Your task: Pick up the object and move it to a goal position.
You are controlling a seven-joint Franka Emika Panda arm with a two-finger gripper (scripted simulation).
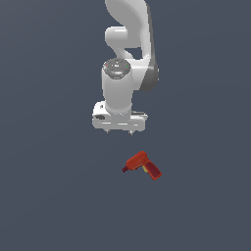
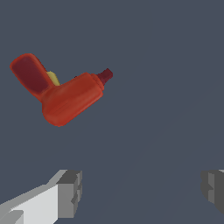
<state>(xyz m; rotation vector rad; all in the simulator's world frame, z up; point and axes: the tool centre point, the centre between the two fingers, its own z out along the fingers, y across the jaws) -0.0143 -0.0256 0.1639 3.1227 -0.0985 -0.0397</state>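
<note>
Small red pistol-shaped drill (image 1: pixel 142 165) (image 2: pixel 61 93), yellow patch by the handle, dark nose. Lying flat on the grey floor, nose toward the exterior view's left.

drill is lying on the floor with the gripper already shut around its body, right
Not quite. The drill is lying on the floor, but the gripper is open and clear of it; the wrist view shows both fingers spread apart with nothing between them.

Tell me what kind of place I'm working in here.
Likely a bare simulated test scene, not a real room: a flat, featureless grey-blue ground, one red drill lying on it, and the arm's open claw apart from it.
</note>
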